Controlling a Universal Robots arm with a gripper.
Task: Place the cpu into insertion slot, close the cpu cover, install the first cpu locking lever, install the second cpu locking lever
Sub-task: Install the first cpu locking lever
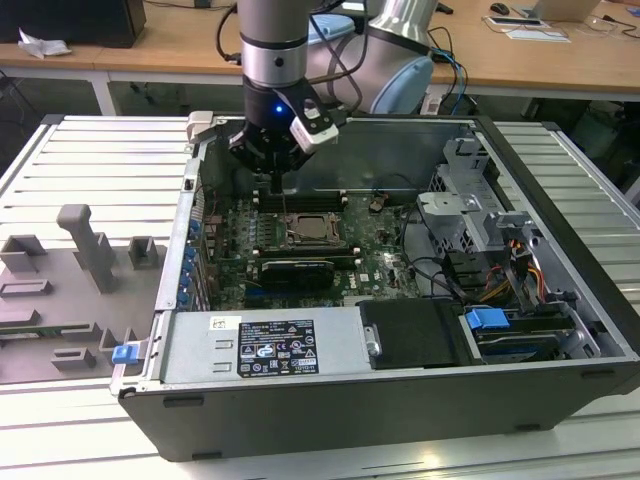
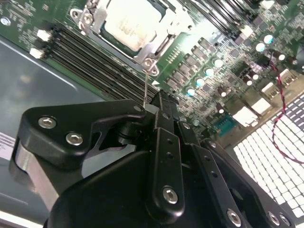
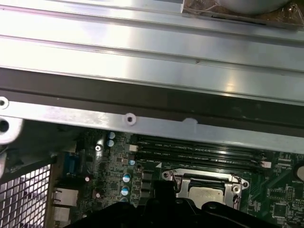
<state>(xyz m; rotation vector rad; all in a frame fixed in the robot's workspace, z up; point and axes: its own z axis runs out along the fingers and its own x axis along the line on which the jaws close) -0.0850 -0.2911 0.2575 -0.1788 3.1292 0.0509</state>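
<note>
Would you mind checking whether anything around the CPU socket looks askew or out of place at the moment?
Nothing stands out. The cpu lies flat inside the insertion slot, with the cpu cover framing it squarely. The gripper hangs beside the socket, its tip at a thin wire lever standing up at the socket's corner.

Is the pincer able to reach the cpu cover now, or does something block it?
Probably yes: the pincer hangs above the cpu cover inside the open case, and nothing stands between them.

One open computer case [image 1: 560,200] sits on one slatted table [image 1: 90,160], holding one motherboard [image 1: 375,250], one cpu [image 2: 130,23] under one cpu cover [image 2: 159,45], and one claw [image 1: 277,165].
</note>
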